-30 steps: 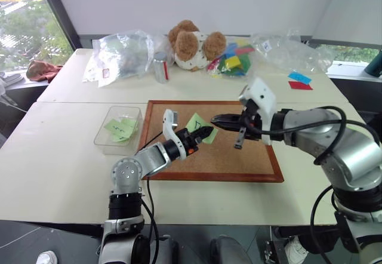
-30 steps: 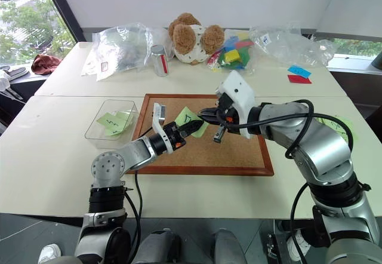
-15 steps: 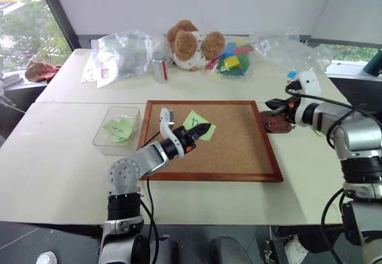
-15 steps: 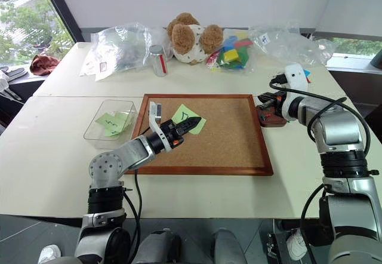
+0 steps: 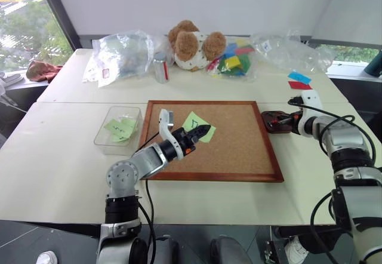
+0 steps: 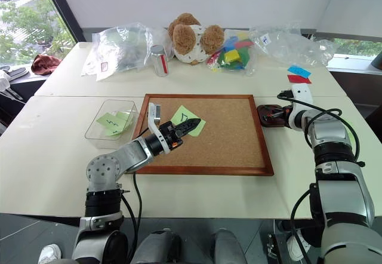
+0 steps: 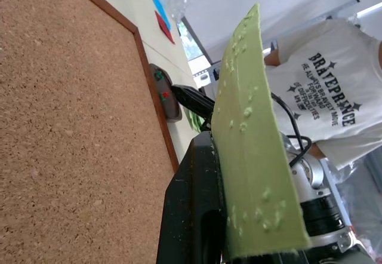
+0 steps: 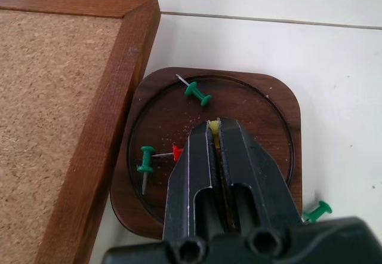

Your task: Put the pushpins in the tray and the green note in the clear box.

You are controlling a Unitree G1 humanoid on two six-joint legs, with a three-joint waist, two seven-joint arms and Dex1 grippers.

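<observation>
My left gripper point(image 5: 205, 131) is shut on the green note point(image 5: 194, 122) and holds it just above the cork board point(image 5: 239, 150). In the left wrist view the green note point(image 7: 253, 144) stands edge-on against a black finger point(image 7: 191, 216). My right gripper point(image 8: 213, 125) hovers low over the dark tray point(image 8: 274, 97) off the board's right edge, shut with a small yellow pushpin head pinched at its tips. In the tray lie two green pushpins point(image 8: 197, 92) and a red one point(image 8: 176, 152). One more green pin point(image 8: 317, 210) lies on the table beside the tray. The clear box point(image 5: 101, 140) sits left of the board.
The clear box holds light-green scribbled notes point(image 5: 121, 128). At the back stand a teddy bear point(image 5: 191, 43), plastic bags point(image 5: 119, 52), a small can point(image 5: 160, 68) and coloured blocks point(image 5: 234, 62). Blue and red notes point(image 5: 300, 80) lie far right. A person in a white T-shirt point(image 7: 322, 97) is at the near side of the table.
My right gripper swung from over the board beside the note out to the right and down over the tray. The left gripper stayed where it was, still holding the note.
</observation>
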